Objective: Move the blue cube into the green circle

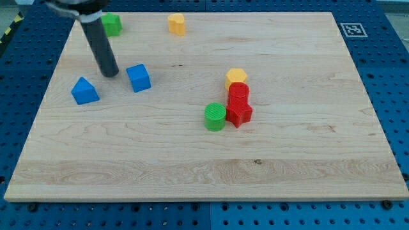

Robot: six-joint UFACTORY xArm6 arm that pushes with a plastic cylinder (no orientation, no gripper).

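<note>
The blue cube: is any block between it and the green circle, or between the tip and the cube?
No visible block stands in either path. My tip sits just to the view's left of the blue cube, with bare board between. From the cube toward the green circle, at the view's lower right, the board is also open.

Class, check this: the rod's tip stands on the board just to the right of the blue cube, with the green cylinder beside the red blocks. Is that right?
Not quite. The camera view shows my tip just to the left of the blue cube, between it and the blue triangular block. The green cylinder does sit beside the red blocks.
</note>
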